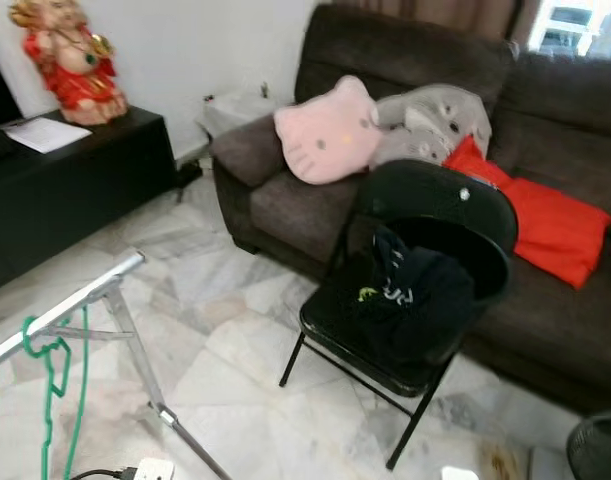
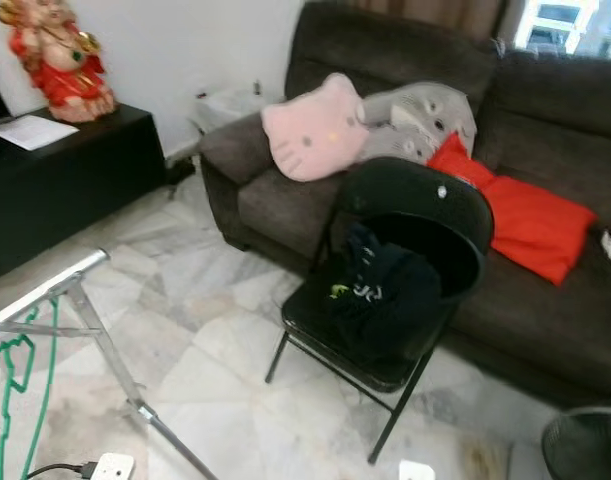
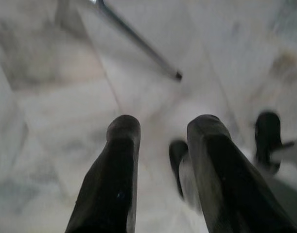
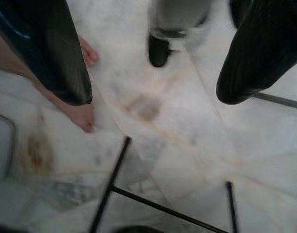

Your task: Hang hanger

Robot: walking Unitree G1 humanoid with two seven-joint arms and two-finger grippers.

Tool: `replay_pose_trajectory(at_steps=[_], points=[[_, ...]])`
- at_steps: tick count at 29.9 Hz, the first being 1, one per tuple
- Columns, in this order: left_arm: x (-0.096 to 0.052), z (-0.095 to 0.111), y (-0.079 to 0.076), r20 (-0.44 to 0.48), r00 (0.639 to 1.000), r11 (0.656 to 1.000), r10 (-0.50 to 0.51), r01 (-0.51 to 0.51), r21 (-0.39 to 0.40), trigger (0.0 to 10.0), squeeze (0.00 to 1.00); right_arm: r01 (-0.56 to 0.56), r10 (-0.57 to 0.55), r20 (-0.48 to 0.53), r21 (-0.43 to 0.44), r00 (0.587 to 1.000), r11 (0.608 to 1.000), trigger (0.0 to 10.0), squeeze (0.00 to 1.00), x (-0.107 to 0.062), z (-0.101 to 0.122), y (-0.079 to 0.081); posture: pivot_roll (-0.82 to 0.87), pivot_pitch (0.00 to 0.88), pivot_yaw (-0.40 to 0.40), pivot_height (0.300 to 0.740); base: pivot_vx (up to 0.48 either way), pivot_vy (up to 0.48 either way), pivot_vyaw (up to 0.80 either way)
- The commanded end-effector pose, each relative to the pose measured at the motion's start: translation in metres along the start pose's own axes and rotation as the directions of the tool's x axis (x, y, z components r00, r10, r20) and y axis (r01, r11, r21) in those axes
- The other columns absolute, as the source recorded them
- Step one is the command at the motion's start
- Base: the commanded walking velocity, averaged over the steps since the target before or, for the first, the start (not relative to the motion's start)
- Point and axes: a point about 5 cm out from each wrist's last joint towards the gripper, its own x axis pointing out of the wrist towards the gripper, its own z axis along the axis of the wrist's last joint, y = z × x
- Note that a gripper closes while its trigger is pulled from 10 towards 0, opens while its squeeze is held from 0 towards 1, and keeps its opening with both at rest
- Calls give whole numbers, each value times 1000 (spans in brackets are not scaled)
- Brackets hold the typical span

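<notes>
A green hanger (image 1: pixel 53 372) is seen hooked on the drying rack's rail (image 1: pixel 65 308), near its end. Both the left gripper (image 3: pixel 163 165) and right gripper (image 4: pixel 153 58) are held spread, empty, above the floor. If another hanger is meant, the dark garment (image 1: pixel 410 295) on the chair seat (image 1: pixel 330 320) should be checked first.

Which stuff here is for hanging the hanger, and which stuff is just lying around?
For the job:
- green hanger, already hooked on the rack
- silver drying rack
- left gripper and right gripper, both with jaws open and empty above the floor

Just lying about:
- black folding chair with dark clothes
- pink cat cushion
- red cushion
- brown sofa
- red statue
</notes>
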Motion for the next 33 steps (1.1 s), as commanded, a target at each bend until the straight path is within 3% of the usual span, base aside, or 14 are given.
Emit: replay_pose_trajectory(at_steps=[1,21,33], points=[[-3,-10,0,-31,1000,1000,0,-1,-4,10000,0,3,-3,-9,-2,1000,1000,10000,0,-1,-3,-1,31,13,3,740,0,0,0],[-3,-13,-4,-40,999,1000,-18,18,4,10000,0,21,-21,-24,-6,999,1000,10000,0,-2,-8,-9,28,15,-3,740,12,0,0],[-6,-12,16,-35,999,1000,-3,3,1,10000,0,29,-29,-30,0,999,1000,10000,0,-2,-8,-10,28,26,-6,740,250,0,-66]])
